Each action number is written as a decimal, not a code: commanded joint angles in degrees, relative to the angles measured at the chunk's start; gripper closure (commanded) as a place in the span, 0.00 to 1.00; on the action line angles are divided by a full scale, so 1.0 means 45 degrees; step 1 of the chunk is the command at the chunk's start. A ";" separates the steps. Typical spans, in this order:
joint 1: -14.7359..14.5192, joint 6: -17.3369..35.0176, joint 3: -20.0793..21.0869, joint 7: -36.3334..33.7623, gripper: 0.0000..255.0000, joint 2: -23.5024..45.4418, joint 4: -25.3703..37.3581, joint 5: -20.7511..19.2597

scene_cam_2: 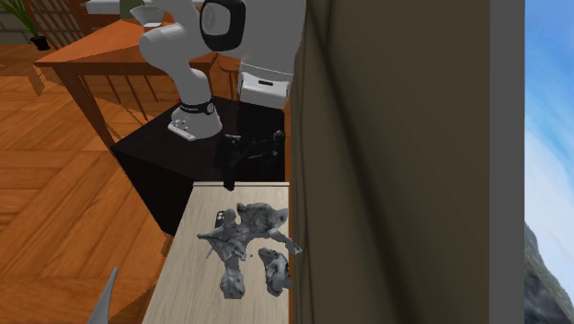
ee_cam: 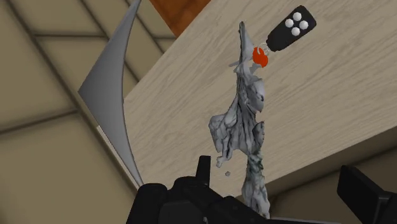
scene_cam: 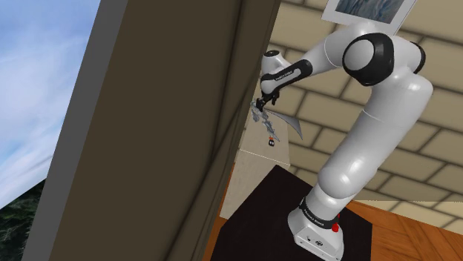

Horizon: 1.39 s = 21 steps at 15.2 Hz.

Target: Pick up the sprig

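The sprig (ee_cam: 240,121) is a grey, crumpled leafy stem lying on a pale wooden tabletop (ee_cam: 184,108). Its far tip reaches a black key fob (ee_cam: 289,28) with white buttons and a red tag. My gripper (ee_cam: 280,170) is open, and the sprig's near end sits between the fingers, closer to one finger (ee_cam: 203,167), touching neither. In the shoulder view the gripper (scene_cam: 260,104) hangs just over the sprig (scene_cam: 263,117). In the second exterior view the gripper (scene_cam_2: 248,155) is at the table's far end, with the sprig (scene_cam_2: 248,241) spread toward the camera.
A tall brown panel (scene_cam: 148,111) stands close along the table (scene_cam_2: 189,271), right beside the sprig. A grey curved pointed sheet (ee_cam: 108,95) rises off the table's other side. My black stand (scene_cam: 260,215) abuts the table end. A wooden table (scene_cam_2: 101,46) stands behind the arm.
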State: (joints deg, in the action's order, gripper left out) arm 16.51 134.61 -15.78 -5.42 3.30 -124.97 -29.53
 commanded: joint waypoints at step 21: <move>0.0154 0.1346 -0.0409 -0.0708 1.00 0.2108 0.0690 -0.0414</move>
State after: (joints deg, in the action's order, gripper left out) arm 17.35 141.36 -17.79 -8.49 12.14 -122.09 -31.47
